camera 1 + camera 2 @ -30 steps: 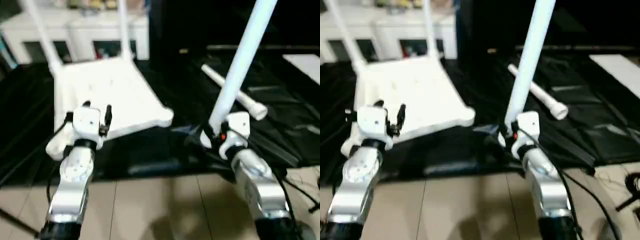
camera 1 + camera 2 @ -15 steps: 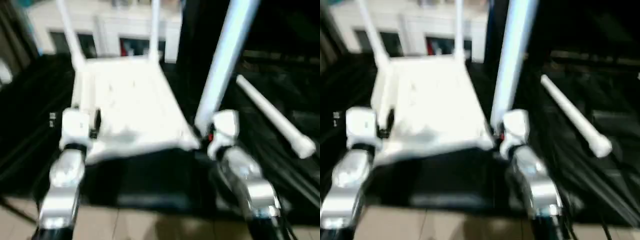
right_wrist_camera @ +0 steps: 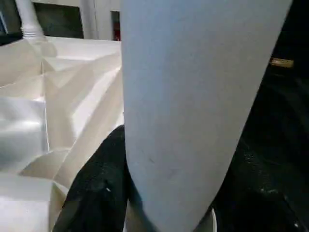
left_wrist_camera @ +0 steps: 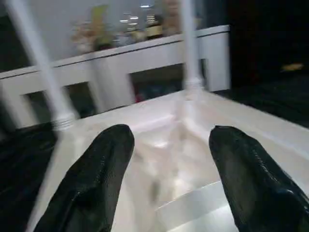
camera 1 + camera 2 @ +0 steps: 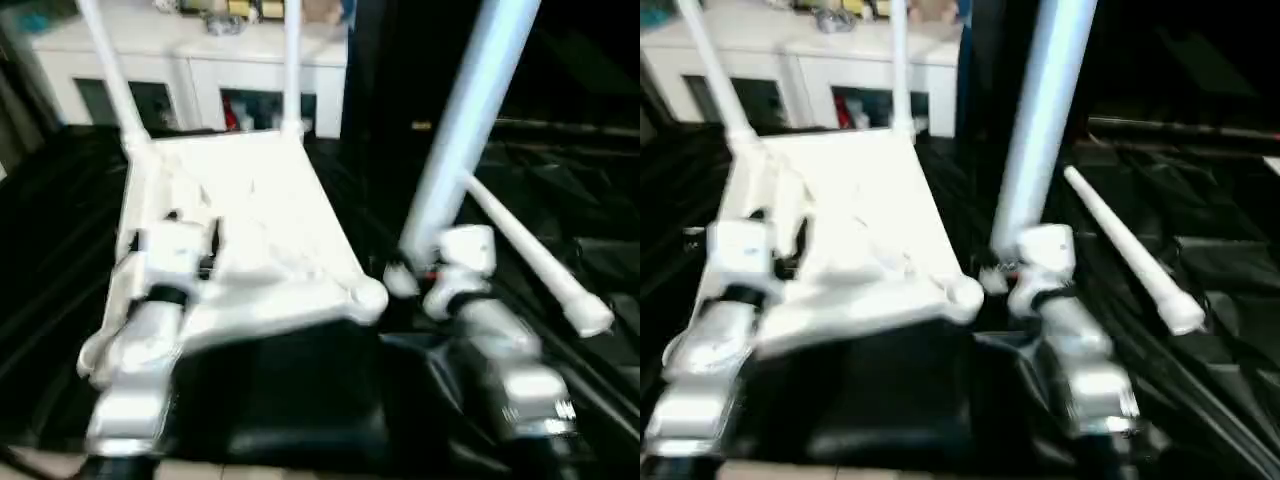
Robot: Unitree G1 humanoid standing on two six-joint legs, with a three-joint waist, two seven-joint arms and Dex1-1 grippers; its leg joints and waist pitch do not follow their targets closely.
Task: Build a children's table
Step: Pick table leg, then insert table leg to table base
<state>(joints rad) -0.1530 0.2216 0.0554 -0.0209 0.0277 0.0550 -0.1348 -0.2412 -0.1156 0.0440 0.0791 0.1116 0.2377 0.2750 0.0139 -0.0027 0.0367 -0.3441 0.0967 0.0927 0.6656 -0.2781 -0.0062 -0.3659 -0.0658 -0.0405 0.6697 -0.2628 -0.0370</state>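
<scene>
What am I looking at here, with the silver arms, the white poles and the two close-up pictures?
This is a two-armed robot putting together a children's table. The two wide pictures come from cameras on its head, looking down over its silver forearms. The two close-ups come from cameras on its wrists, looking out between black fingers.

The tabletop lies upside down on a black sheet, with two legs already standing in its far corners: the far left leg and the far right leg. The right gripper holds a third leg upright beside the near right corner socket. A spare leg lies on the sheet to the right.

The left gripper hovers open over the tabletop, holding nothing; its fingers stand apart in the wrist picture. A white cabinet stands behind.
</scene>
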